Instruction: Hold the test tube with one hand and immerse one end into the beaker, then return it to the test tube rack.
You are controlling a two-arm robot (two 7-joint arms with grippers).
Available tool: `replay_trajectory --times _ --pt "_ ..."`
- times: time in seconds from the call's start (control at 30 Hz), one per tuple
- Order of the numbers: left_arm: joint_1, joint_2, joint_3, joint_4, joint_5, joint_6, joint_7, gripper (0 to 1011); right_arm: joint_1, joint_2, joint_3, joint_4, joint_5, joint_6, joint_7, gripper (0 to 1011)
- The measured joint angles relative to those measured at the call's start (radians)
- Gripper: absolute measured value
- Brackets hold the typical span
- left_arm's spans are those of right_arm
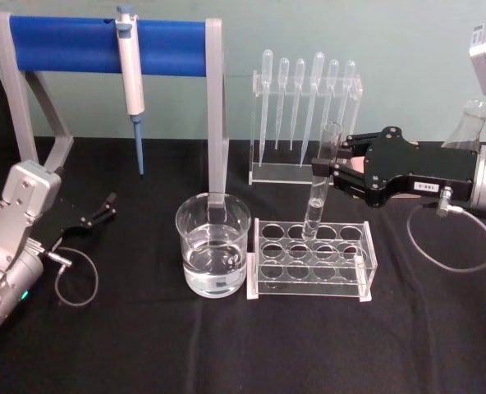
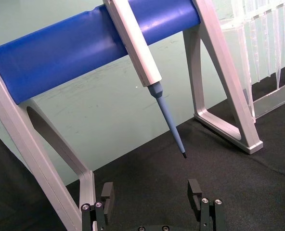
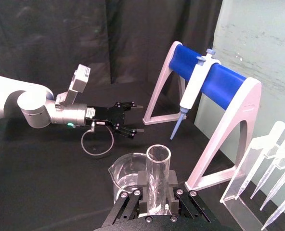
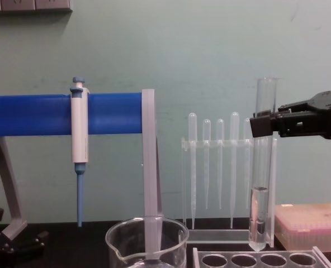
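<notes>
The right hand (image 1: pixel 328 171), a black two-fingered gripper reaching in from the right, is clamping its fingers on the upper part of the long clear glass test tube (image 1: pixel 316 205). The tube is hanging almost upright, its round bottom just above the far row of holes in the clear plastic tube rack (image 1: pixel 366 283); in the chest view that bottom is showing clear of the rack's top plate. A little clear liquid is sitting in the tube's lower part. The wide clear glass beaker (image 1: pixel 184 238), part filled with water, is standing just left of the rack, apart from the tube. So the holding is being done, but by my reading the pictures are not settling whether the dip is over or yet to come. Either way, the tube is not seated in a hole. The left gripper (image 1: pixel 103 207) is idling at the near left, fingers spread. A small white label (image 1: pixel 424 188) on the right hand is carrying print too small to read, and nothing else is showing legible writing.
</notes>
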State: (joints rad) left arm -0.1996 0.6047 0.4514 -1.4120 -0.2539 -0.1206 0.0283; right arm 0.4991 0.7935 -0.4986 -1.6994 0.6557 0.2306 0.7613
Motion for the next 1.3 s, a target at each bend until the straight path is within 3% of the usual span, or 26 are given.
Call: replay_trajectory --times 1.3 --pt "0.000 0.000 0.000 0.000 0.000 0.000 0.000 1000 0.000 0.000 0.000 0.000 0.000 0.000 0.000 241"
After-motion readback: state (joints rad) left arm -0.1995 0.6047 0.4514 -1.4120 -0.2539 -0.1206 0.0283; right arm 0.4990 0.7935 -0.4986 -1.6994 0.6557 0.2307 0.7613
